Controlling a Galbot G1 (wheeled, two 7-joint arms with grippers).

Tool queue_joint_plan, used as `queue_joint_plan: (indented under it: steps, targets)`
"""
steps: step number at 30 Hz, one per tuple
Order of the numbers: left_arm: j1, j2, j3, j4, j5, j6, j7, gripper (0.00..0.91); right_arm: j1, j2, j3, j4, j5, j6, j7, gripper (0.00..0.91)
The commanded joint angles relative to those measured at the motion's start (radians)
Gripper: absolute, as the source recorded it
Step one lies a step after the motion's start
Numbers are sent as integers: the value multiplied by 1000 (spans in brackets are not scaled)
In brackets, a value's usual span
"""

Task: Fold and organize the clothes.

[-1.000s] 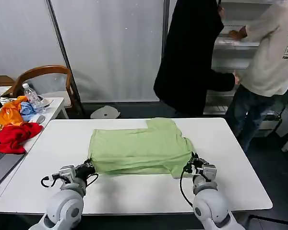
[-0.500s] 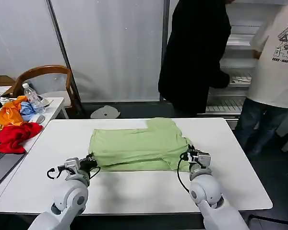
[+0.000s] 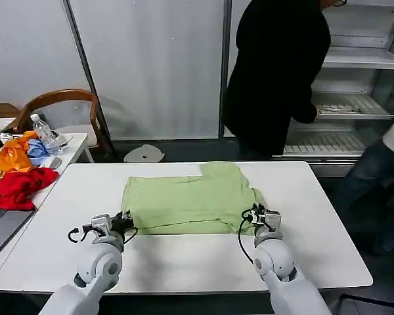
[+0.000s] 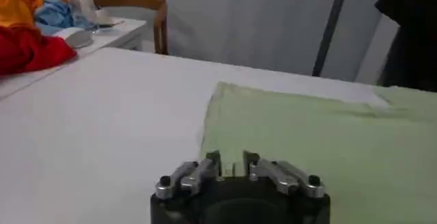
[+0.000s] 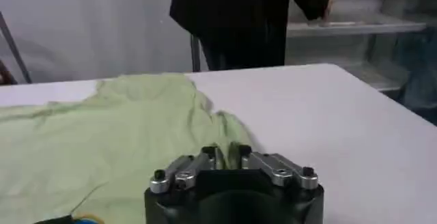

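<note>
A white tabletop (image 3: 184,259) carried the work, its surface bare along the near edge and out toward the right side. A light green T-shirt (image 3: 190,200) lay folded on it, spread flat across the middle and toward the far edge, with one sleeve reaching out to the far side. Its near hem ran roughly parallel to the near edge of the tabletop. To the left, apart from it, stood a second white tabletop (image 3: 72,146) bearing a pile of red, orange and blue garments (image 3: 20,170) and a clear plastic bottle (image 3: 43,130).
</note>
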Motion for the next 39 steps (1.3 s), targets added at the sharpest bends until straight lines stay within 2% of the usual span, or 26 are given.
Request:
queue_joint_plan:
  steps: [1, 4, 15, 26, 39]
  targets:
    - [-5, 8, -2, 13, 9, -4, 9, 907, -30, 7, 2, 66, -17, -9, 6, 907]
    - [23, 19, -18, -20, 12, 9, 9, 907, -79, 1, 14, 110, -57, -9, 6, 907]
    - [161, 39, -44, -108, 31, 23, 36, 907, -190, -32, 99, 163, -50, 8, -14, 907]
    - [126, -9, -18, -81, -20, 21, 56, 907, -200, -13, 123, 109, -11, 39, -42, 907]
    - [102, -4, -19, -4, -51, 6, 70, 907, -192, 6, 98, 91, -13, 41, -52, 907]
